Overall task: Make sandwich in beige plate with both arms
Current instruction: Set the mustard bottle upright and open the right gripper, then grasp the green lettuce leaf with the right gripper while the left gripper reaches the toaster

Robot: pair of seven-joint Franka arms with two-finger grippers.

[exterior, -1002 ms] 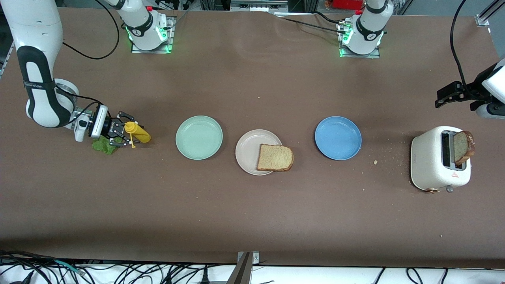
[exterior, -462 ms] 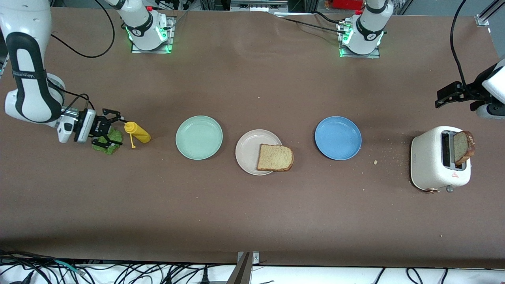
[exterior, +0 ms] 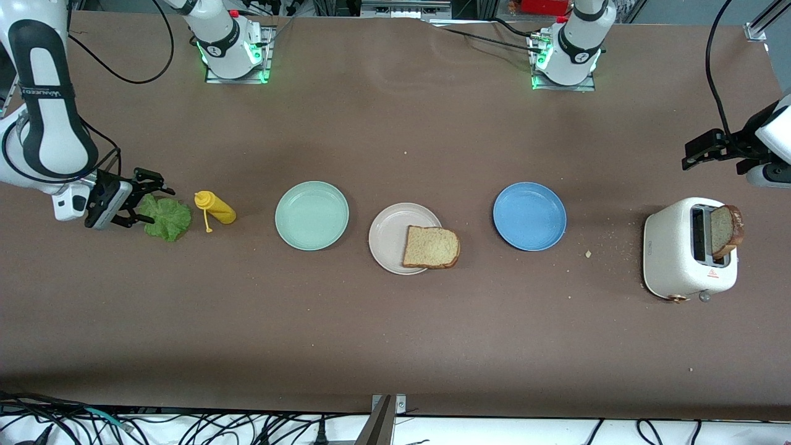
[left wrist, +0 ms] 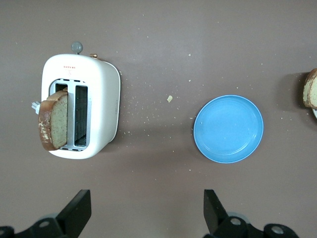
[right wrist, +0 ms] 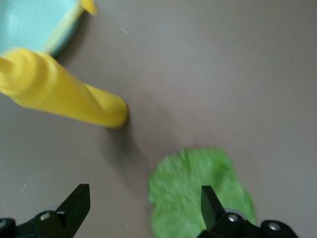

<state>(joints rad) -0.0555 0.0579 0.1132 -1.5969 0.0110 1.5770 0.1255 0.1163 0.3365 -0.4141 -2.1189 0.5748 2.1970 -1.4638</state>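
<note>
The left arm behind the gripper is mostly cut off at the front view's edge, and in its own wrist view only the two finger [left wrist: 79,210] tips show at the frame's rim. The right wrist view is blurred: the lettuce leaf [right wrist: 198,191] shows no ruffle detail, one fingertip covers part of it, and the yellow squeeze bottle [right wrist: 59,91] and mint-green plate [right wrist: 34,25] run off the edge. The bread slice [left wrist: 311,89] on the beige plate is cropped to a sliver in the left wrist view, and the toaster [exterior: 689,250] hides the lower part of the slice [exterior: 724,230] standing in its slot.

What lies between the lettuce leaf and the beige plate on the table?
In the front view, a yellow squeeze bottle and a mint-green plate lie between the lettuce leaf and the beige plate.
</note>
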